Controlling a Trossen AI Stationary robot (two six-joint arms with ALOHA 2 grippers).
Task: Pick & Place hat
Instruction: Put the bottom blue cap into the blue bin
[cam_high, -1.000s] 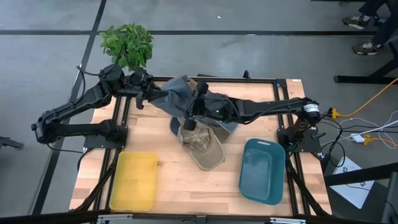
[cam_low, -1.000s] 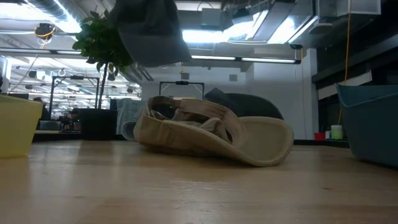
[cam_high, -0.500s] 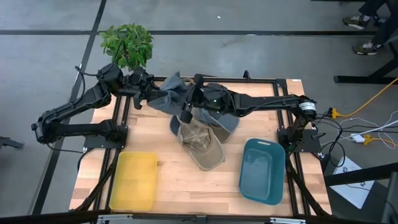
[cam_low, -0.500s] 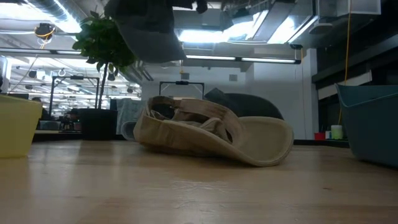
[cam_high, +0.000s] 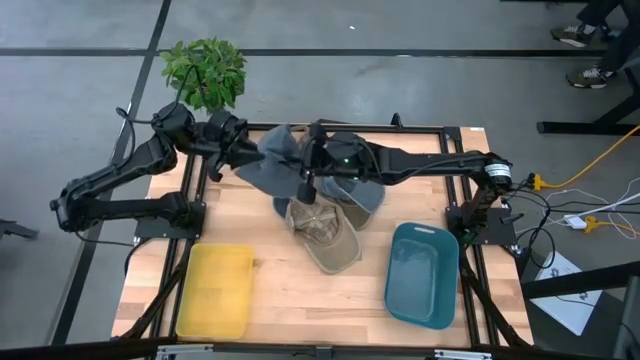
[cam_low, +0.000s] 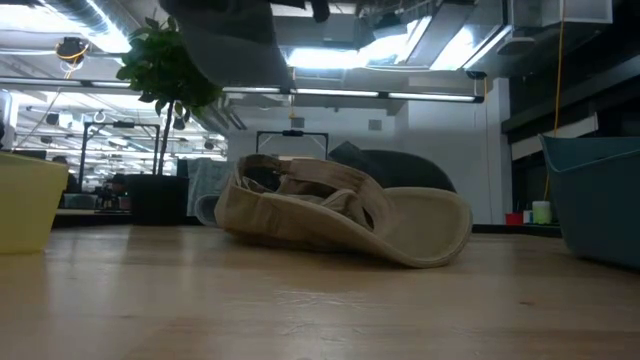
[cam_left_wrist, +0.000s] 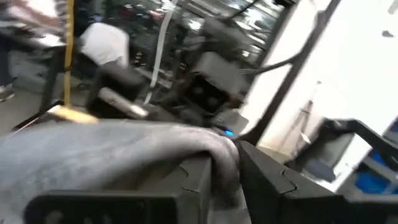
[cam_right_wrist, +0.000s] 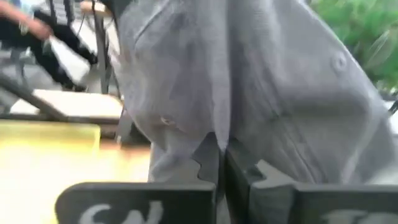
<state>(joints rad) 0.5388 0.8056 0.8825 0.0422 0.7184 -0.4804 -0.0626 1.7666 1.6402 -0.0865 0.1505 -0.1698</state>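
A grey hat (cam_high: 278, 158) hangs in the air over the table's far middle, between my two grippers; the low view shows its underside (cam_low: 225, 50) high above the table. My left gripper (cam_high: 244, 154) comes from the left and is opening at the hat's left part. My right gripper (cam_high: 303, 172) reaches in from the right and is shut on its right part. A tan hat (cam_high: 325, 232) lies upside down on the wood below, brim toward the near edge. My left gripper has a bunched fold of the grey hat's cloth (cam_left_wrist: 225, 163) between its two fingers, reaching in about level from the table's left. The hat is clear of the table. My right gripper has its fingers (cam_right_wrist: 205, 163) closed together on a hanging fold of the grey cloth (cam_right_wrist: 217, 138), coming about level from the table's right. The cloth drapes down slack in front of the fingers.
A dark blue-grey hat (cam_high: 366, 196) lies under my right arm, beside the tan one. A yellow bin (cam_high: 215, 290) stands at the near left and a teal bin (cam_high: 422, 272) at the near right. A potted plant (cam_high: 205, 70) stands beyond the far left corner.
My right gripper has stayed nearly in place, in against the grey hat, and its wrist has turned. The hat has bunched up between the two grippers and sits a little higher in the low view.
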